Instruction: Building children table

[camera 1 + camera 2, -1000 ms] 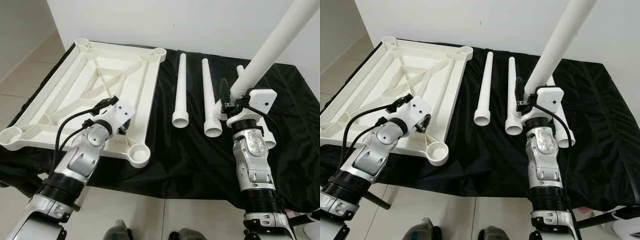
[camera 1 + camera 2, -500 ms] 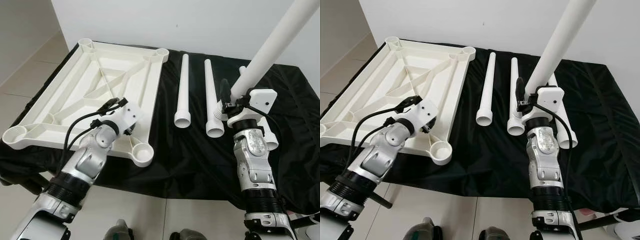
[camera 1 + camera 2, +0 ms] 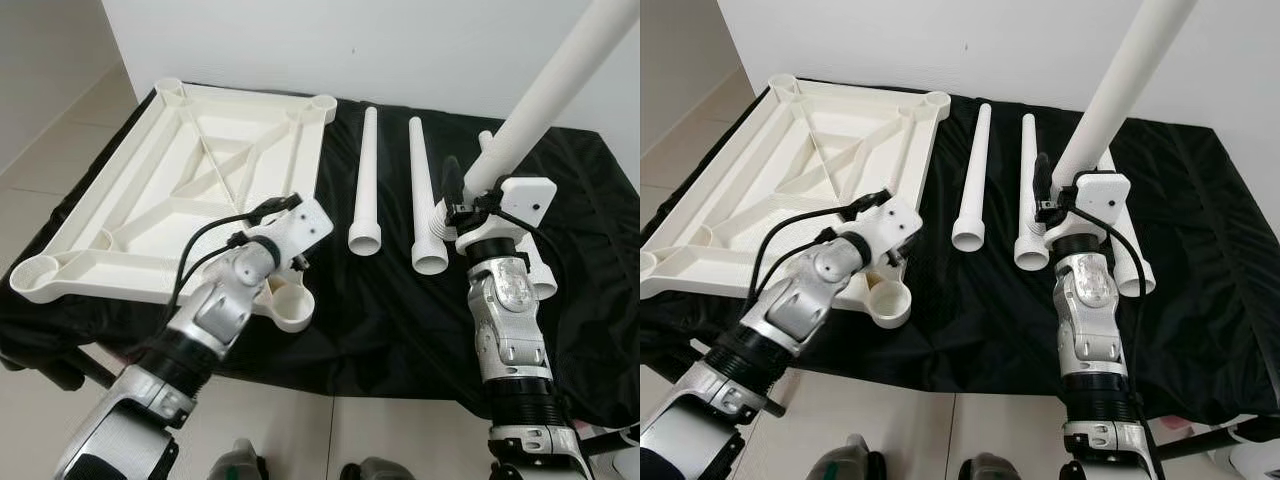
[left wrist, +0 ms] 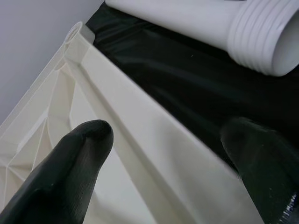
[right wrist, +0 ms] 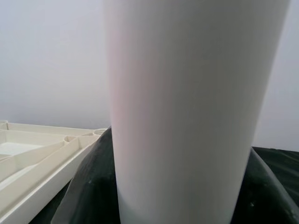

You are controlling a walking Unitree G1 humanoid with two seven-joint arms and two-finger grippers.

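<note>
Straddling the tabletop's (image 3: pixel 190 190) right rim near its front corner socket, the left gripper's (image 4: pixel 168 177) fingers (image 4: pixel 70 172) stand spread, holding nothing. The right gripper (image 3: pixel 455 195) clamps a raised leg (image 3: pixel 545 95); three legs (image 3: pixel 366 185) lie on the black cloth (image 3: pixel 380 310).

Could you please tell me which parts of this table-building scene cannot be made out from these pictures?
- Held leg: its upper end is cut off by the top edge of both eye views.
- Right gripper: one of its fingers is hidden from both eye views.
- Tabletop: the near rim by the corner socket is covered by the left gripper.
- Fourth leg: mostly hidden behind the right arm.
</note>
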